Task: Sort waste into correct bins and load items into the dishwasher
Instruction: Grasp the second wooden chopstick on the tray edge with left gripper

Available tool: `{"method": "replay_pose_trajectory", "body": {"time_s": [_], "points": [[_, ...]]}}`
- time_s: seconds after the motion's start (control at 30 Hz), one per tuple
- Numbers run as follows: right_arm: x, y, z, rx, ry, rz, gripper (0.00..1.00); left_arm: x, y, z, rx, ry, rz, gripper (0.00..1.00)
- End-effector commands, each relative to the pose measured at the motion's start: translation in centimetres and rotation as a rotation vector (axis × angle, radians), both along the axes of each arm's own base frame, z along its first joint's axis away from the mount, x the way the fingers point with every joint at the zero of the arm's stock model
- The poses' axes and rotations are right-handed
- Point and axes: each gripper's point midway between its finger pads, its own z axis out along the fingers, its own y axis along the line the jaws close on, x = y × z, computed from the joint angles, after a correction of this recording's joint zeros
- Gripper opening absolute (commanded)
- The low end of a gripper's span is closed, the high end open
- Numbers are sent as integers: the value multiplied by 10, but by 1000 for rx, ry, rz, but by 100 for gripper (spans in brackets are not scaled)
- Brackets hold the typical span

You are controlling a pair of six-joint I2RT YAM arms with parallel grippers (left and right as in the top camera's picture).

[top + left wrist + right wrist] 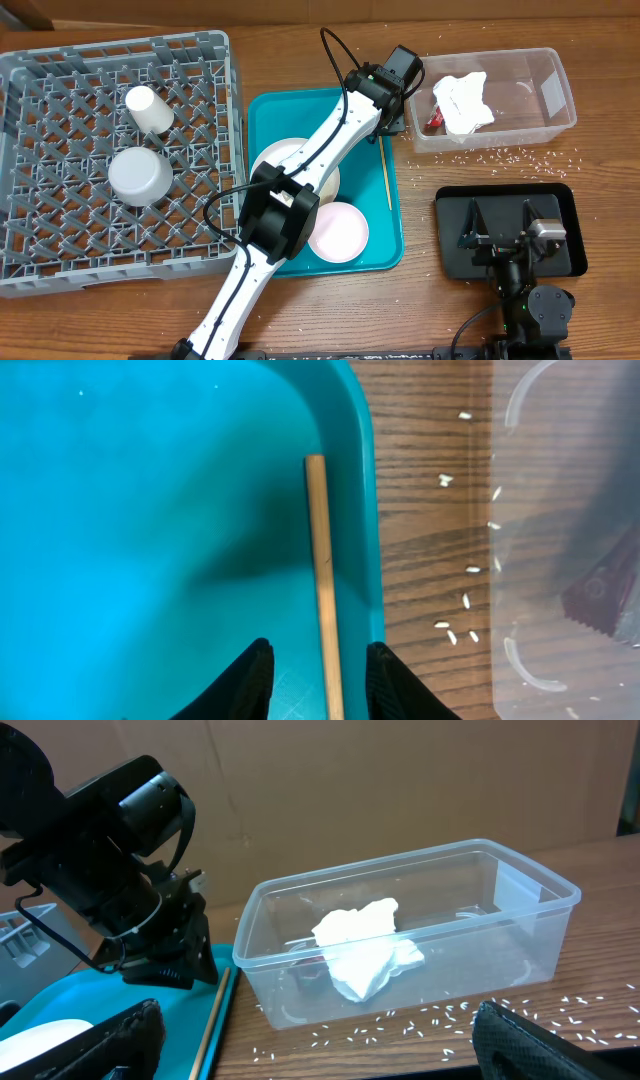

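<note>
Rack at the left, seen from above, holds the cup and the white bowl. The plate and small bowl lie on the teal tray. Napkin and wrapper are in the tub, and rice is scattered just beside it. The right gripper hangs over the black tray.

From the left wrist, the left gripper has its fingers apart, one on each side of the chopstick, not clamped. I judge the step is picking up this stick; next the fingers must close squarely and lift.

From the right wrist, the right gripper stands wide open and holds nothing.
</note>
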Motion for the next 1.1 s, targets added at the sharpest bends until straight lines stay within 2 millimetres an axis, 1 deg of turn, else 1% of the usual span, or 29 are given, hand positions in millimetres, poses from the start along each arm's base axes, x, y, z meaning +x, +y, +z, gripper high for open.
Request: {"method": "replay_pose_trajectory", "body": {"time_s": [0.0,0.27,0.63,0.73,0.97,1.07], "points": [[0,-2,-2,-6,-3,-11,100,-1,-1,-8,17,-2,8,32],[0,-2,-2,-6,-3,-11,100,-4,2,-30,42,31,8,33],[0,-2,-2,-6,-3,-11,100,-3,2,-32,43,29,9,32],[0,-2,-2,-6,-3,-11,100,-3,4,-35,55,27,13,32],[0,-2,-2,-6,-3,-11,100,-7,7,-58,65,38,12,33],[0,-2,-2,-6,-3,-11,100,-9,8,-63,69,43,12,34]]}}
